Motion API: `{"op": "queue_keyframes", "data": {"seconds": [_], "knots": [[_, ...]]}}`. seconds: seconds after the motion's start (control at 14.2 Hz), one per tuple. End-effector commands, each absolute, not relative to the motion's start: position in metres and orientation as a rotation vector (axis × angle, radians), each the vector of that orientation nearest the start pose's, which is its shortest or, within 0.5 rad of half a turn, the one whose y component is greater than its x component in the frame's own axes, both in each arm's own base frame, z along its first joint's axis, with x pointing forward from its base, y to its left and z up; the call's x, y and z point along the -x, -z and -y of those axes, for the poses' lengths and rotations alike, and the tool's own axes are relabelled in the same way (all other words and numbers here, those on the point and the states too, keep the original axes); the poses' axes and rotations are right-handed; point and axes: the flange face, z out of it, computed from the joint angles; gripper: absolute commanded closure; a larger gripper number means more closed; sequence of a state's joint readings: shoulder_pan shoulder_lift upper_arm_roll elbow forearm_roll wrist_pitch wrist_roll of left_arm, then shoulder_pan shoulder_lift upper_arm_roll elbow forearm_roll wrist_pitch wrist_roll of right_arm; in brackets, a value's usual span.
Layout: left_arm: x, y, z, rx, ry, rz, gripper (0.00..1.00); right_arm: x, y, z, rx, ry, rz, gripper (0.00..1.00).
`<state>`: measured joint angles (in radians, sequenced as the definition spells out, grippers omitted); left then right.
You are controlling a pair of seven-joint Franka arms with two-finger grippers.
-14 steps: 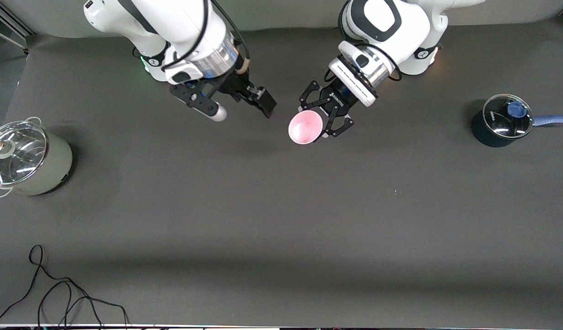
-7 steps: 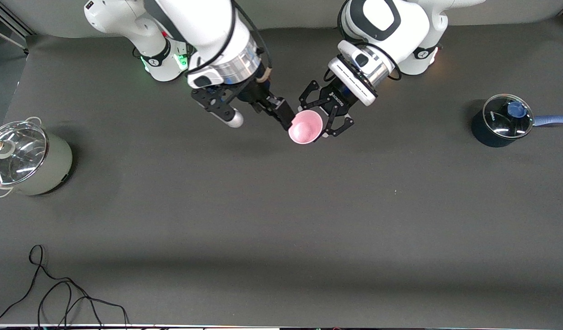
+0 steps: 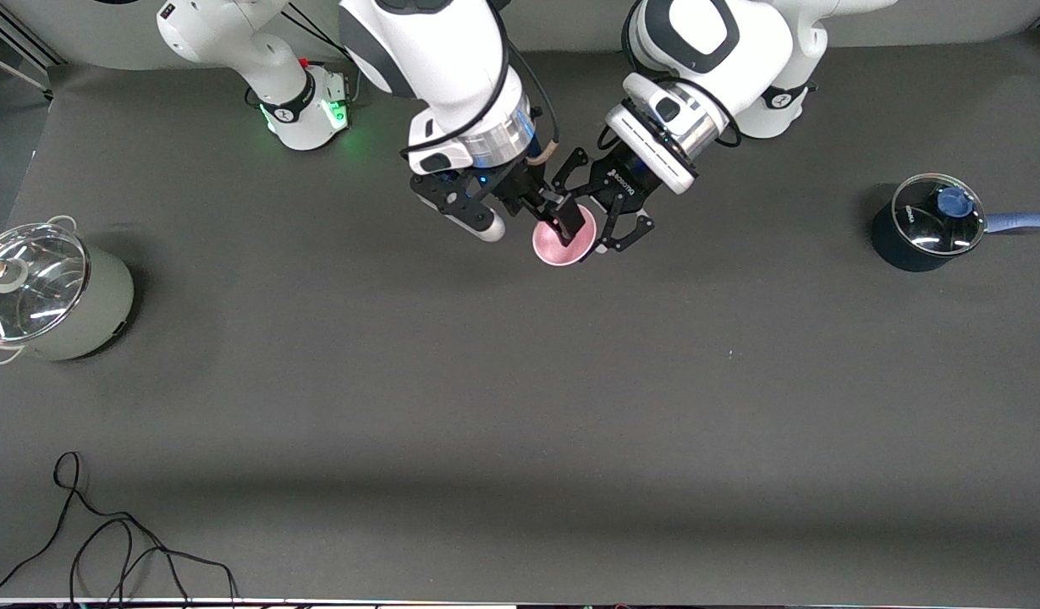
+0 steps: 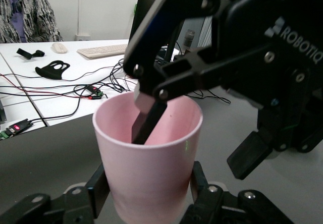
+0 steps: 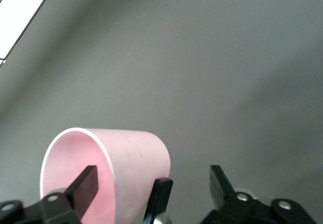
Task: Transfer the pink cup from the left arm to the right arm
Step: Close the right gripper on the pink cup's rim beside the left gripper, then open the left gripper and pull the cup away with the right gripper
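Handover stage. Left gripper [image 3: 600, 227] was clamped on pink cup [image 3: 562, 244] near its base, holding it aloft over the table's [image 3: 520, 381] robot-side edge, mouth exposed for access. Right gripper [image 3: 570, 222] stood w/ fingers apart, one inside the rim, one outside, ready to pinch the wall.

White arms [image 3: 452, 59], silver wrist rings, black linkage (marking apparently "ROBOTIQ").

The left gripper [image 3: 602, 227] is clamped tight; the right gripper [image 3: 568, 222] (fingers spread) hangs just beside it.
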<state>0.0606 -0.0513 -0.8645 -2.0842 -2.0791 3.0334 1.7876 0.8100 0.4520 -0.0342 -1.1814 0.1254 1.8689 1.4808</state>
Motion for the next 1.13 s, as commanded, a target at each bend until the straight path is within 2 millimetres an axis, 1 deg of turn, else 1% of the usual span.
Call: {"op": "queue_keyframes", "data": {"seconds": [0.0,0.07,0.21,0.35,0.49,0.64,0.71,0.78,0.85,0.92,1.06], "knots": [[-0.416,-0.467,0.348,-2.142,-1.191,0.639,0.84,-0.500,-0.564,-0.512,2.666,0.032,-1.062,0.82],[-0.416,-0.468,0.348,-2.140,-1.192,0.639,0.83,-0.501,-0.566,-0.510,2.661,0.033,-1.067,1.00],[-0.417,-0.467,0.348,-2.141,-1.190,0.638,0.77,-0.502,-0.567,-0.510,2.651,0.036,-1.088,1.00],[-0.417,-0.467,0.348,-2.141,-1.189,0.636,0.50,-0.503,-0.566,-0.509,2.656,0.044,-1.084,1.00],[-0.417,-0.467,0.348,-2.141,-1.190,0.638,0.49,-0.504,-0.567,-0.507,2.654,0.046,-1.085,1.00],[-0.417,-0.467,0.348,-2.141,-1.189,0.636,0.42,-0.508,-0.567,-0.504,2.652,0.048,-1.087,1.00],[-0.417,-0.467,0.348,-2.141,-1.189,0.636,0.42,-0.508,-0.568,-0.504,2.651,0.049,-1.086,1.00],[-0.417,-0.467,0.348,-2.142,-1.188,0.636,0.31,-0.507,-0.570,-0.503,2.649,0.050,-1.086,1.00],[-0.417,-0.466,0.348,-2.142,-1.187,0.634,0.14,-0.508,-0.573,-0.501,2.646,0.053,-1.086,1.00],[-0.417,-0.467,0.348,-2.142,-1.188,0.636,0.09,-0.509,-0.574,-0.499,2.644,0.055,-1.089,1.00],[-0.417,-0.467,0.348,-2.142,-1.188,0.636,0.01,-0.510,-0.577,-0.496,2.645,0.061,-1.084,1.00]]}}
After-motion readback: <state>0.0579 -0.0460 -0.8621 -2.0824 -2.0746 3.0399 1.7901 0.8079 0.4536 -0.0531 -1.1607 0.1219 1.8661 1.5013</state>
